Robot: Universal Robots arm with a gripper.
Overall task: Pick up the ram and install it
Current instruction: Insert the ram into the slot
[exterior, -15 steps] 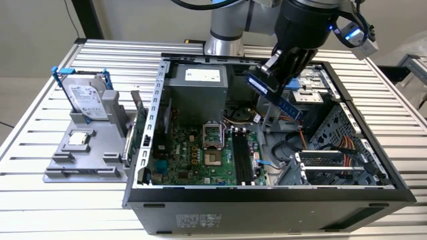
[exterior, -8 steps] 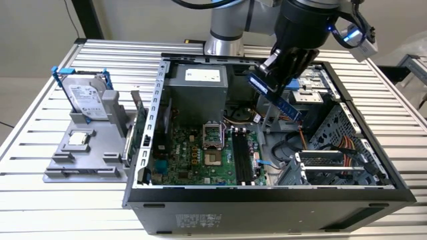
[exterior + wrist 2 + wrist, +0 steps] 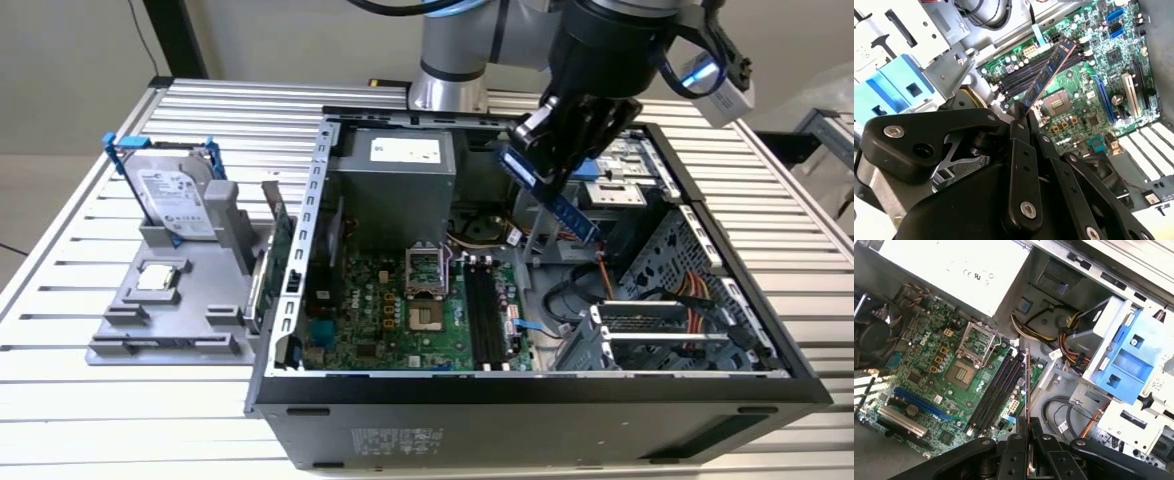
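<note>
**Exterior view, read left to right.** At the exterior view's left I saw one grey parts tray (image 3: 134,345) on the slatted table (image 3: 80,240). It carried one hard drive (image 3: 174,195), upright in a blue frame. In front of the drive lay one small square silver processor chip (image 3: 160,278), flat.

In the middle stood one open computer case (image 3: 534,420). It held one green motherboard (image 3: 387,320), one grey power supply (image 3: 394,185) and one open processor socket (image 3: 424,270). Just to the socket's right was a bank of black memory slots (image 3: 487,315); I counted four, all unfilled.

Further right, above the case's interior, the arm (image 3: 601,50) carried the gripper (image 3: 527,135). It was drawn narrow and clamped on the middle of the ram (image 3: 554,200), the one such stick I saw. The ram hung tilted in the air with one end lower, held clear of the slots.

**Second wrist view.** Two black fingers (image 3: 1021,150) pinched the middle of the stick, which reached out over the motherboard.

**First wrist view.** The ram appeared edge-on beside the slot bank, with one blue drive cage (image 3: 1124,365) off to the side.
</note>
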